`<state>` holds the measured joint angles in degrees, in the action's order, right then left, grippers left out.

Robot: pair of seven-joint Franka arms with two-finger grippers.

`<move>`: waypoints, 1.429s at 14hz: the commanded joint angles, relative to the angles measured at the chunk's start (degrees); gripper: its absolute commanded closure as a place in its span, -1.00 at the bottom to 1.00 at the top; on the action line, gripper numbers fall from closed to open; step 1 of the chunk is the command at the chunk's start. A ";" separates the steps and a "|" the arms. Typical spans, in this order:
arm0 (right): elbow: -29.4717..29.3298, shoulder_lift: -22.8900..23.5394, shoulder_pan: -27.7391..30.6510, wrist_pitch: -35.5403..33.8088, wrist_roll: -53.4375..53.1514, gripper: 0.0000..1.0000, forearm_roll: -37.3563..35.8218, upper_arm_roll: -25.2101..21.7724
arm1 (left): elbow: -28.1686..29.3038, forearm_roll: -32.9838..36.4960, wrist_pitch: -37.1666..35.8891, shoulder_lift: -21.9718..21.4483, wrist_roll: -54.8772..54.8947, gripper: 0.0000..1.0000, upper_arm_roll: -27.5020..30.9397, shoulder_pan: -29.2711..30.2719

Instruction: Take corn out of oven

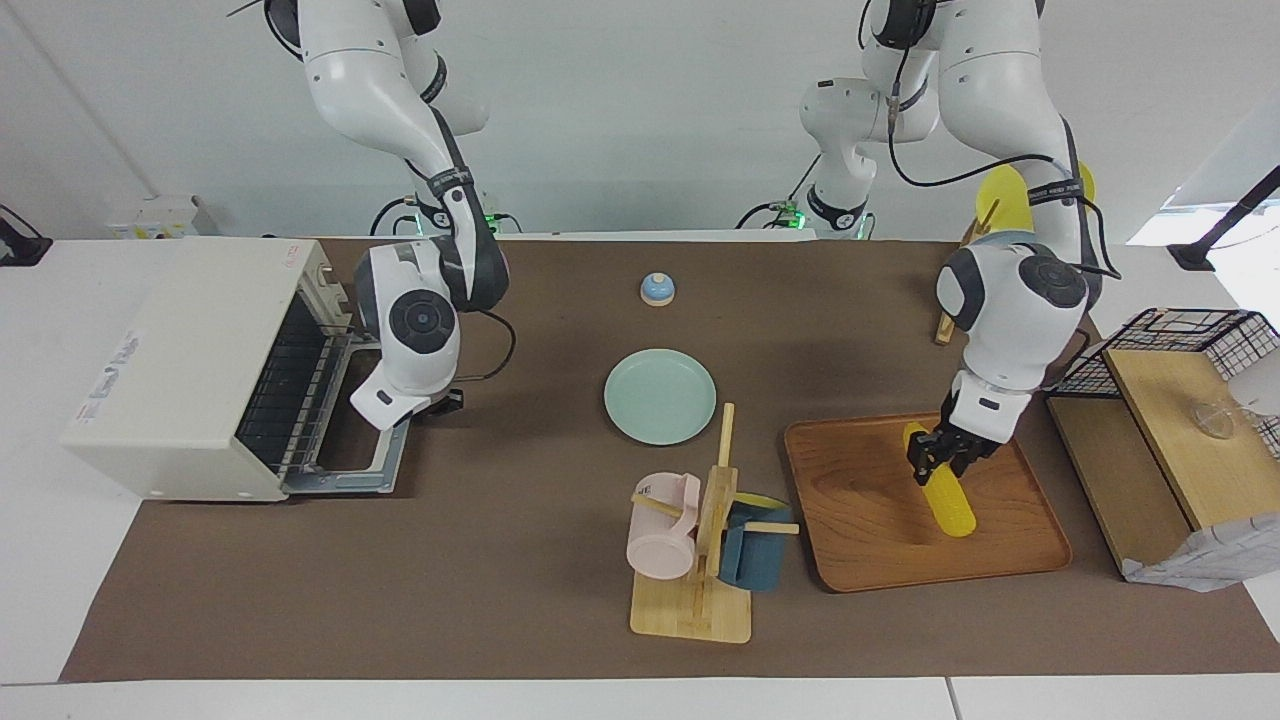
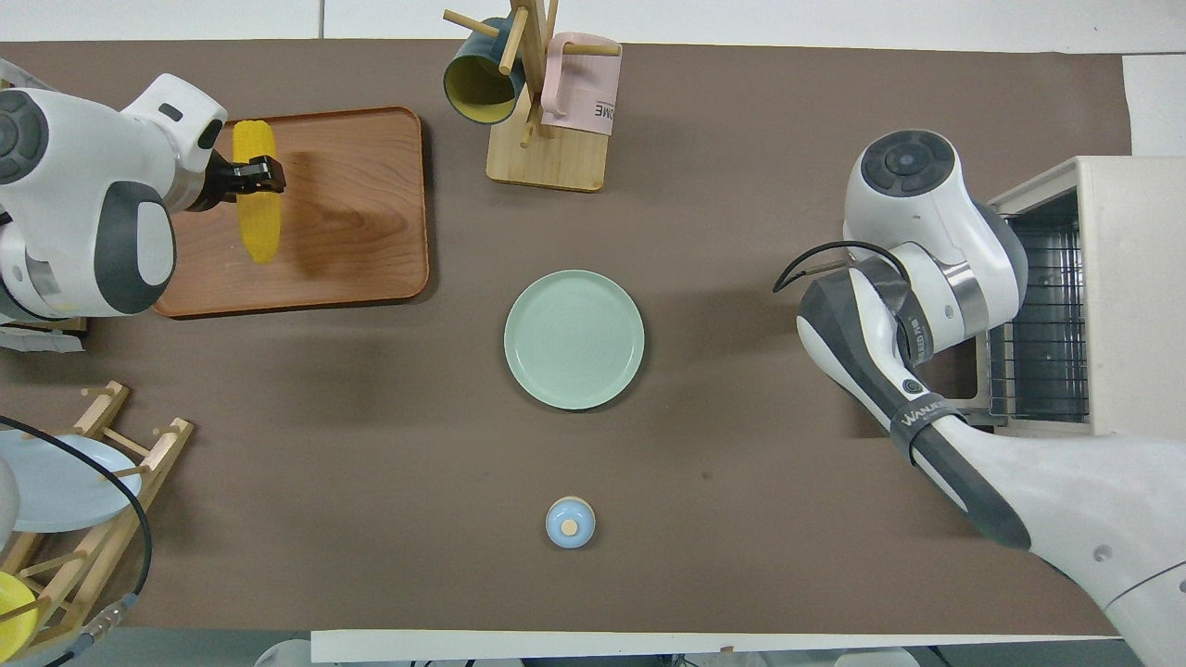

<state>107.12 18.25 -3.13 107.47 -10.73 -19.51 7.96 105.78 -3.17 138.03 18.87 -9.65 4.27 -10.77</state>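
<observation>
The yellow corn lies on the wooden tray toward the left arm's end of the table. My left gripper is open at the corn's end nearer the robots; in the overhead view, the gripper has a finger on each side of the corn. The cream-white oven stands at the right arm's end with its door folded down open; no corn shows on its rack. My right gripper hangs over the open door, its fingertips hidden by the hand.
A pale green plate sits mid-table, and a small blue bell nearer the robots. A wooden mug rack with a pink and a blue mug stands beside the tray. A wire basket and a plate rack are at the left arm's end.
</observation>
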 commanded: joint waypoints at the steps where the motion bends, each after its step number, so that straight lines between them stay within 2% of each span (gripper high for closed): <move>1: -4.99 -1.11 2.59 -4.98 7.37 1.00 -2.55 -0.41 | -2.85 0.54 -2.67 -0.85 0.86 -1.00 -0.40 2.66; 3: -4.99 -3.74 4.17 -6.13 10.36 1.00 -2.02 -0.32 | -2.95 0.45 -8.44 -4.70 0.51 -1.00 -0.32 3.03; 6: -4.91 -6.56 6.28 -8.33 13.88 1.00 -1.76 -0.32 | -3.74 0.53 -26.09 -10.94 0.86 -1.00 0.21 3.12; 8: -4.82 -7.44 7.60 -9.73 15.91 0.99 -1.76 -0.32 | -4.08 0.62 -36.03 -16.91 0.51 -1.00 0.21 3.12; 11: -4.91 -8.93 8.40 -11.67 16.88 0.98 -0.98 -0.23 | -8.03 0.71 -49.92 -22.03 1.99 -1.00 0.30 3.12; 12: -5.52 -9.72 8.40 -12.02 16.71 0.96 1.64 -0.32 | -10.04 1.15 -53.53 -22.82 4.44 -1.00 0.30 3.12; 14: -10.15 -11.04 8.40 -16.65 16.71 0.58 6.39 -0.49 | -14.26 2.38 -57.94 -22.92 8.14 -1.00 0.21 3.03; 15: -12.70 -11.83 8.40 -19.55 16.71 0.07 7.63 -0.49 | -15.07 2.38 -58.57 -22.92 8.41 -1.00 0.21 3.03; 16: -14.82 -13.14 8.49 -21.41 16.45 -0.75 9.65 -0.58 | -15.07 2.47 -58.66 -23.09 8.59 -1.00 0.21 2.94; 17: -16.23 -15.24 9.36 -21.69 16.62 -1.00 12.54 -0.93 | -14.99 2.47 -58.84 -23.35 8.59 -1.00 0.12 2.94; 18: -17.64 -16.48 10.67 -22.13 16.71 -1.00 15.52 -1.28 | -14.99 2.47 -58.84 -23.44 8.59 -1.00 0.12 2.94; 20: -22.89 -16.50 12.79 -27.29 16.71 -1.00 20.28 -1.46 | -14.81 2.56 -58.75 -23.44 8.42 -1.00 0.04 2.51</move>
<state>88.74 1.68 7.18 83.76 5.01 -3.41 6.61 92.21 -1.54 80.81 -5.30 -2.07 4.39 -7.89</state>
